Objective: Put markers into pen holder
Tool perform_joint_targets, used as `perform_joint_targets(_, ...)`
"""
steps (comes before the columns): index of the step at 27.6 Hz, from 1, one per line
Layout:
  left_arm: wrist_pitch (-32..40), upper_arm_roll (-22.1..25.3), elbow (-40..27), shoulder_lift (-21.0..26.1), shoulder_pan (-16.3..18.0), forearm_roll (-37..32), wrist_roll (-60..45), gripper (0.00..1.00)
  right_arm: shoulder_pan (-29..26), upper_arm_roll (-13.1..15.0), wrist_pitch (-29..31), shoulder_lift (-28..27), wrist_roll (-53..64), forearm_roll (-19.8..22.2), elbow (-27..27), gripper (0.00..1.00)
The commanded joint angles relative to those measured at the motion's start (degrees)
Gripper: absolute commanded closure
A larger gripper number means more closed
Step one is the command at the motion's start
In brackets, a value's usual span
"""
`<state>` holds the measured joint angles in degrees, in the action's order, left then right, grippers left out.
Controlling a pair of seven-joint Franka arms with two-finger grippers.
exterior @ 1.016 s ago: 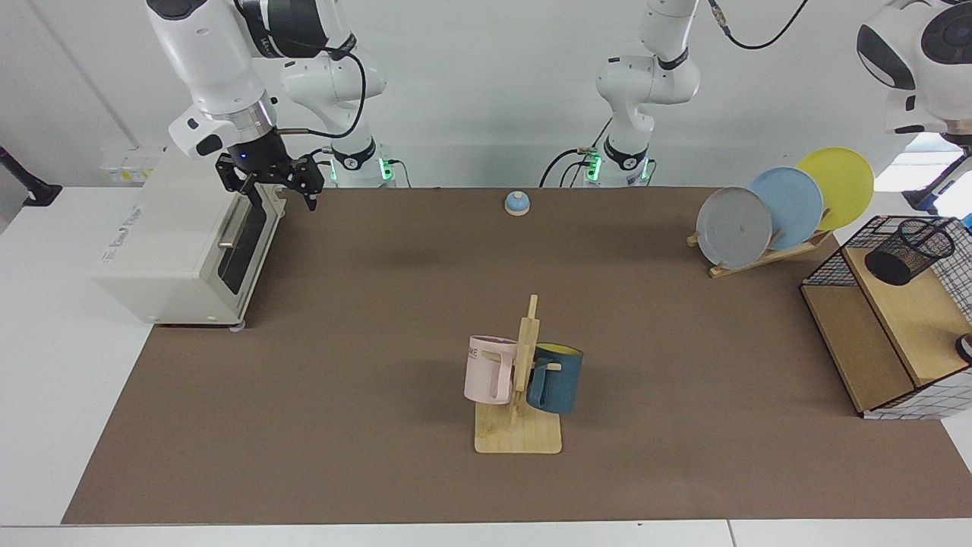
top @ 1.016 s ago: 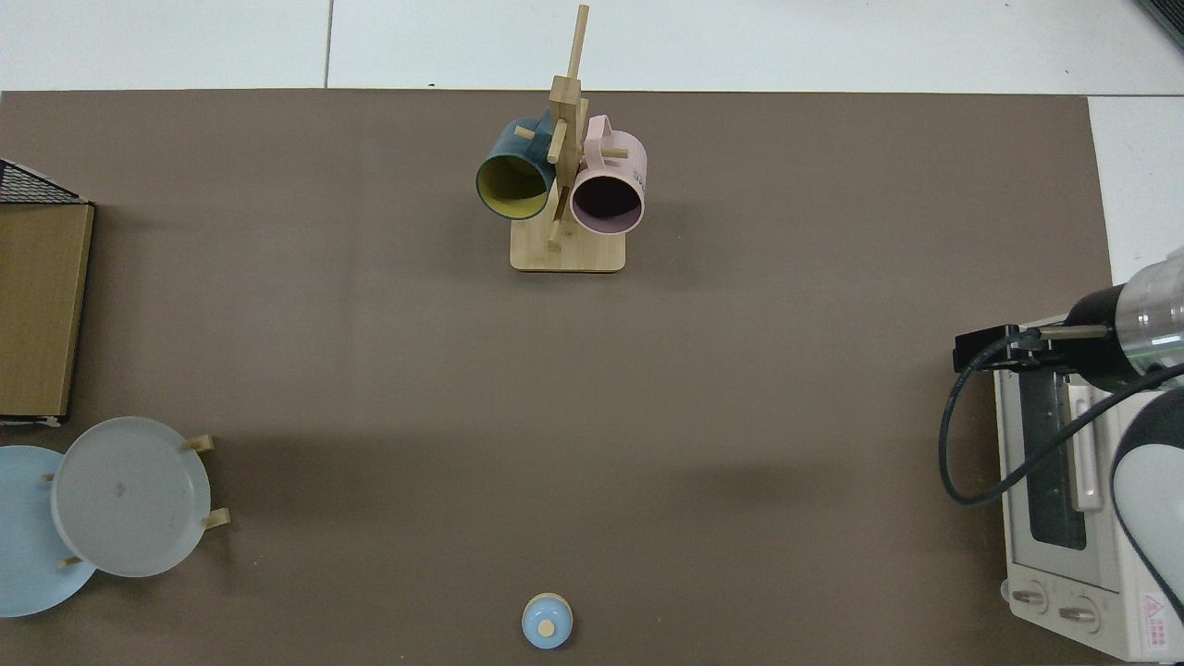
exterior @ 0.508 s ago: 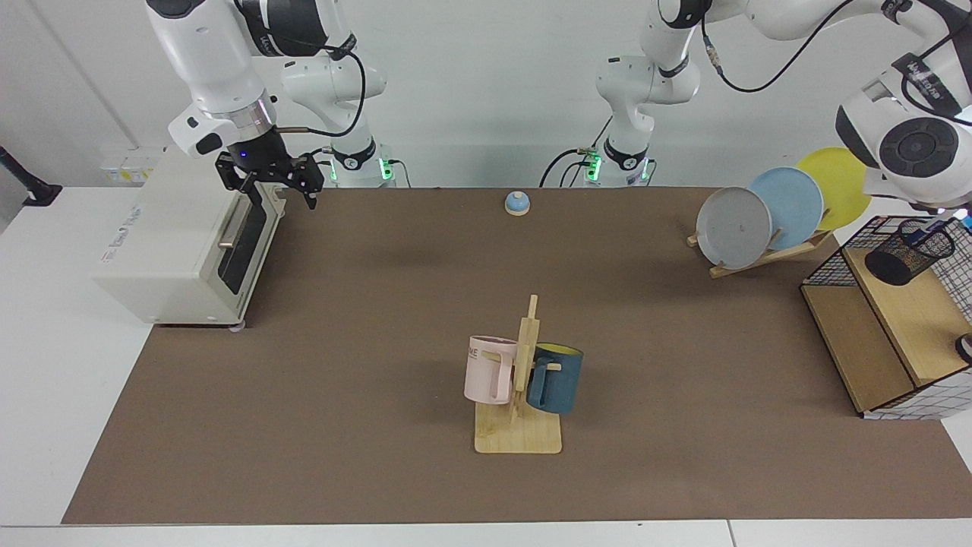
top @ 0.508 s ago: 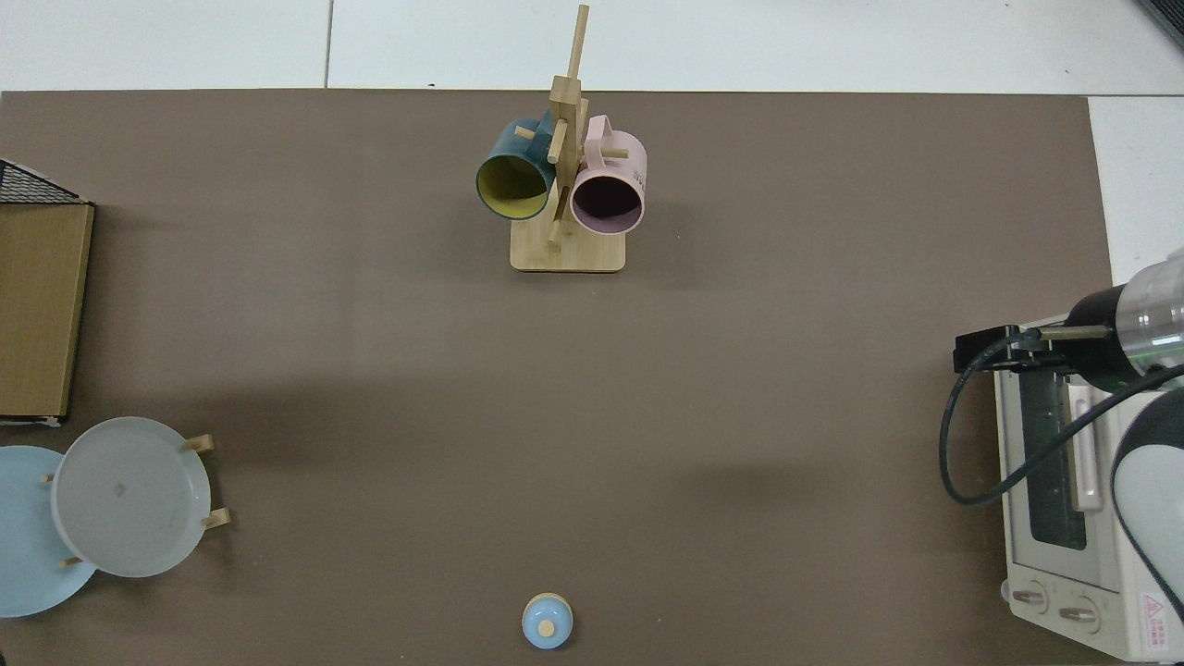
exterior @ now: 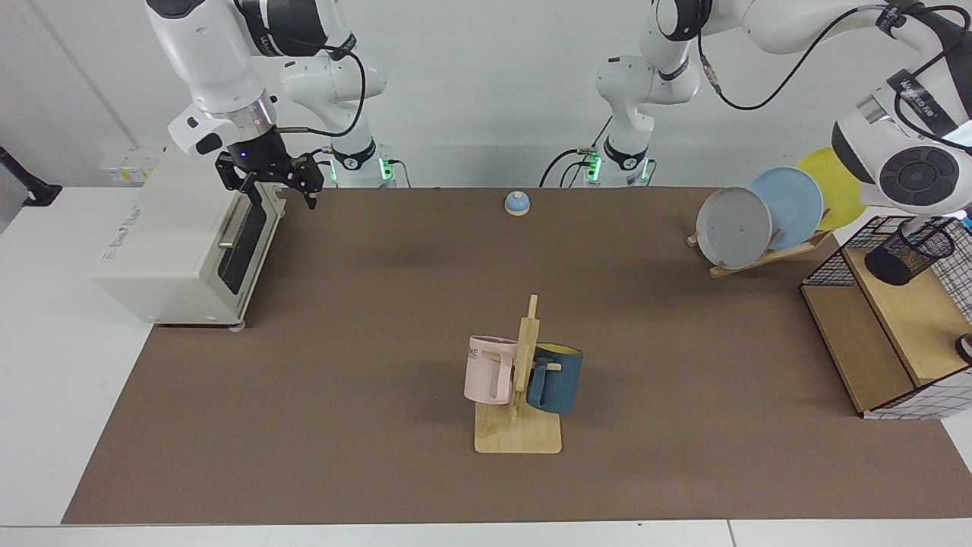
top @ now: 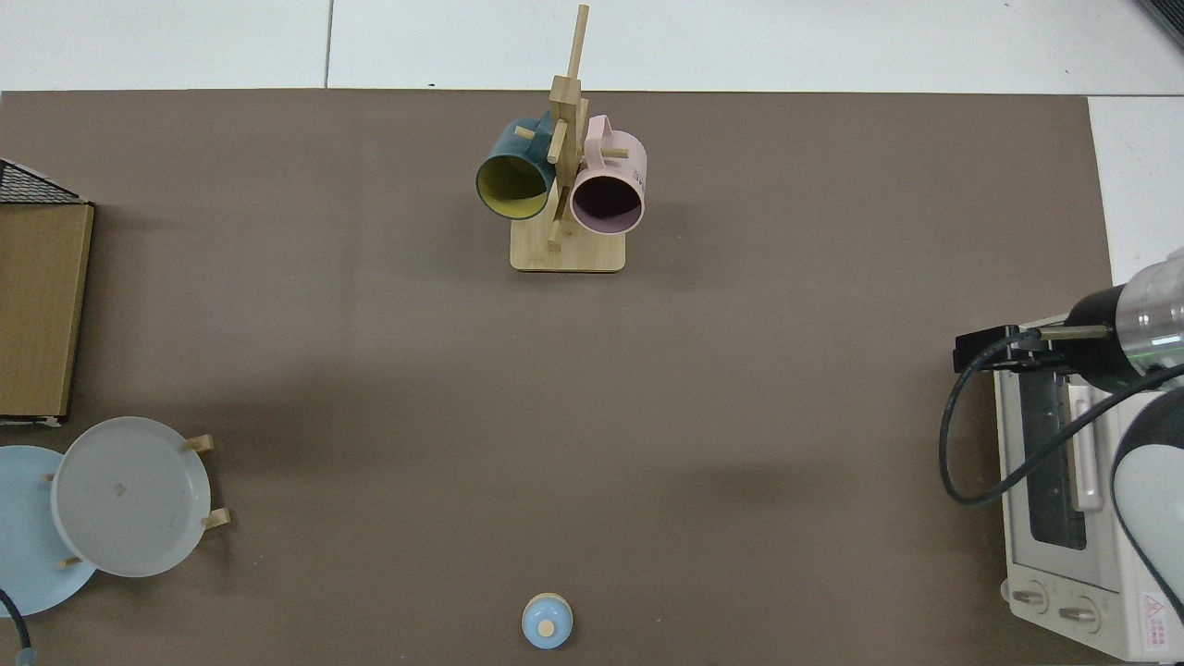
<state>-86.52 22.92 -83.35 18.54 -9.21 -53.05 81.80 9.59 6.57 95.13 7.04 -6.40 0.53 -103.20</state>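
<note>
The pen holder, a small black mesh cup, stands on the wooden top of the shelf box at the far right of the facing view. The left arm reaches over it. Its white wrist hangs just above the cup's rim, and the left gripper sits at the rim, mostly hidden by the wrist. The marker is hidden. The right gripper waits open and empty above the toaster oven's front edge; in the top view it is the right gripper at the right side. The pen holder lies outside the top view.
A wire-grid and wood shelf box holds the cup. A plate rack with three plates stands beside it. A mug tree with a pink and a blue mug stands mid-table, a small blue bell at the far edge, a toaster oven at the left.
The left arm's wrist has swung left and settled lower over the pen holder. A blue tip seen in the cup half a second ago no longer shows. The right arm has not moved.
</note>
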Motion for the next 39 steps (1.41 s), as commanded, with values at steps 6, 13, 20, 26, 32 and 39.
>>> perform_joint_targets(6,3.5,-0.3,1.1,0.0,-2.5,-0.2,-3.1,0.0,-0.3,-0.1,-1.1,0.5,-0.6,-1.0,0.2,0.0)
perform_joint_targets(13,10.2,-6.6,3.5,-0.3,-2.2,12.7,-11.2,0.0,-0.4,-0.1,-1.1,0.5,-0.6,-1.0,0.2,0.0)
perform_joint_targets(20,9.1,-7.2,2.1,-2.1,-2.7,35.9,-30.4,0.0,-0.4,-0.1,-1.1,0.5,-0.6,-1.0,0.2,0.0)
perform_joint_targets(26,8.2,-12.4,1.0,-2.5,-2.9,41.9,-47.9,0.0,-0.5,-0.1,-1.2,0.5,-0.6,-1.0,0.2,0.0)
perform_joint_targets(32,-4.0,-12.9,-7.0,-6.3,-3.4,46.2,-58.2,0.0,-0.5,0.0,-1.1,0.5,-0.6,-1.0,0.2,0.0)
perform_joint_targets(39,-13.2,-14.7,-14.0,-12.4,-3.1,47.9,-69.0,0.0,-0.5,0.0,-1.1,0.5,-0.6,-0.8,0.2,0.0)
